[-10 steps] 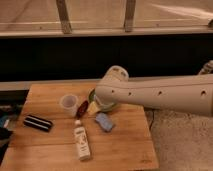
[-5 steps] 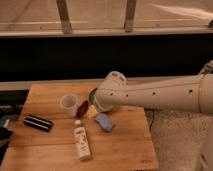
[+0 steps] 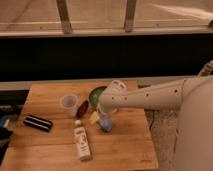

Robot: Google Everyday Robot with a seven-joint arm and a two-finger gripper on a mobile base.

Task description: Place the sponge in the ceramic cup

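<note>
The sponge (image 3: 106,124) is seen lying flat on the wooden surface (image 3: 125,150), near the middle, well apart from the ceramic cup (image 3: 69,104), which stands upright to the left with nothing visible inside it. The pincer (image 3: 100,119) is held low, right at the sponge's left edge, spread wide, and nothing is seen gripped in it.

A grasp on the sponge is judged to be the step in hand. The jaws should be brought down astride the pad and closed gently, since soft material is easily squashed or squeezed out. Once lifted, it should be carried leftward clear of the dark red object (image 3: 82,108) and the green bowl (image 3: 97,93), centred over the cup's rim, and let go low so the light cup is not tipped.

A label is borne by the white bottle (image 3: 81,143), but no writing on it can be read.
</note>
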